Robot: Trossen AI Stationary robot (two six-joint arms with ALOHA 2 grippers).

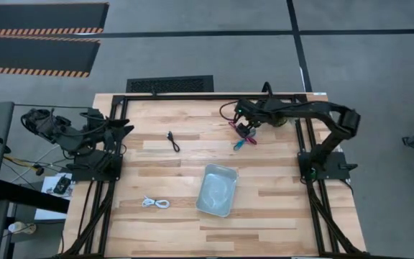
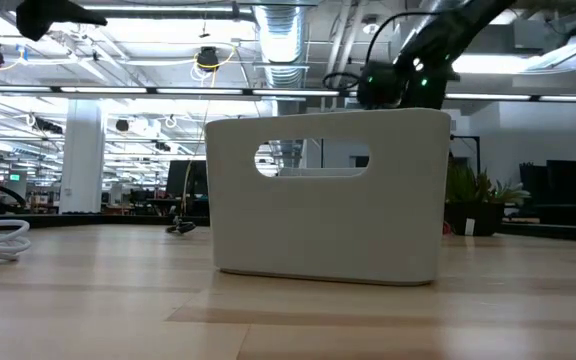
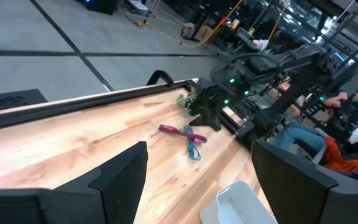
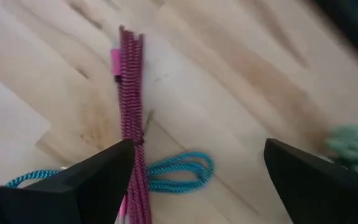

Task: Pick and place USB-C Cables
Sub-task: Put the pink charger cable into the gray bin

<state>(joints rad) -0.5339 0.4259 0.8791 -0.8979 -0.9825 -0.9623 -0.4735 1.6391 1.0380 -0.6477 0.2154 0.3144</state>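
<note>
The magenta-red cable [image 4: 129, 93] and the teal-blue cable [image 4: 179, 171] lie crossed on the wood toward the table's far right [image 1: 240, 135]. My right gripper [image 4: 199, 149] is open right over them, fingers on either side of the pair; whether a finger touches the magenta cable I cannot tell. The black cable [image 1: 173, 141] lies toward the table's far left. Coiled near the near left edge is the white cable [image 1: 157, 203]. My left gripper [image 1: 124, 129] waits open at the left side.
A pale tray [image 1: 216, 189] sits on the table's near middle and fills the low view [image 2: 328, 195]. A green leafy clump [image 4: 353, 143] lies just beyond the right gripper. A seated person [image 3: 353, 118] shows beyond the table's right side.
</note>
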